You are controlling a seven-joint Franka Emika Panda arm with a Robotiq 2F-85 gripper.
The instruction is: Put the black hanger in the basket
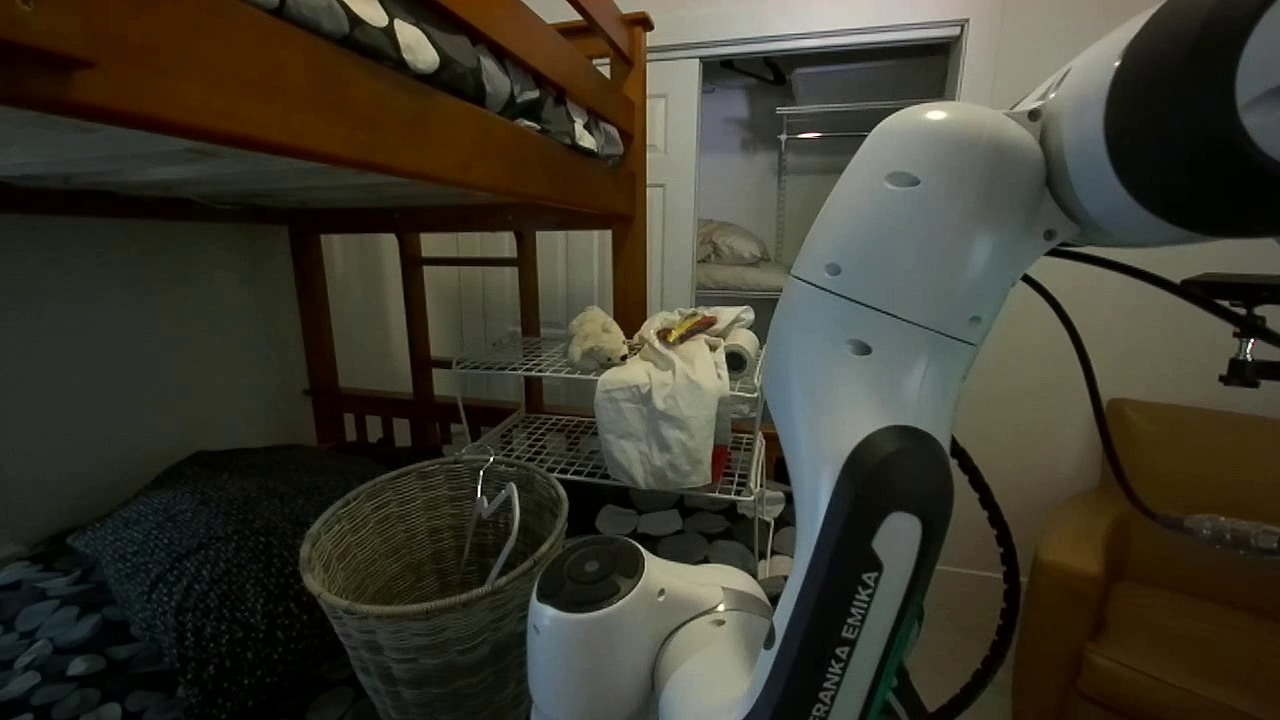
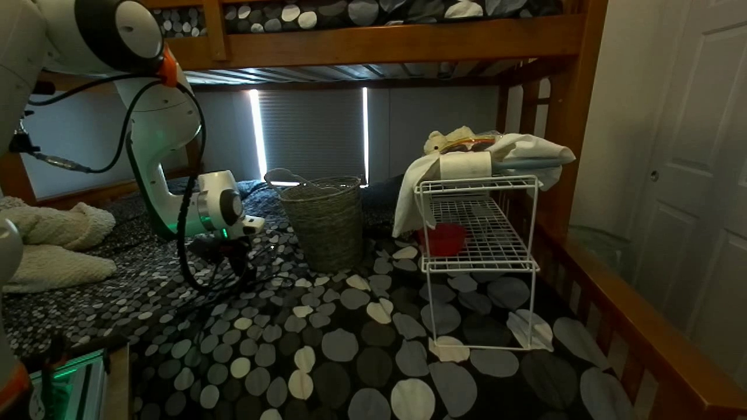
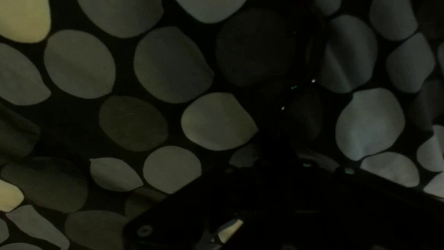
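The basket [image 1: 430, 640] is round, woven and grey-beige, and stands upright; it also shows in an exterior view [image 2: 327, 233]. My gripper [image 2: 246, 271] points down close above the bed, on the arm's side of the basket and apart from it. In the dark wrist view, my gripper's fingers [image 3: 277, 161] come together at the lower middle. A thin dark shape with small glints, the black hanger [image 3: 294, 87], extends from between the fingertips; most of it blends into the dark bedding. Its grip point is hard to see. One exterior view does not show the gripper.
A pale hanger [image 1: 510, 535] with a metal hook hangs inside the basket. A white wire rack [image 2: 478, 265] beside the basket carries a white cloth, a teddy [image 1: 597, 340] and a red bowl [image 2: 444, 239]. The upper bunk rail [image 2: 402, 44] runs overhead. Dotted bedding [image 2: 338, 344] lies below.
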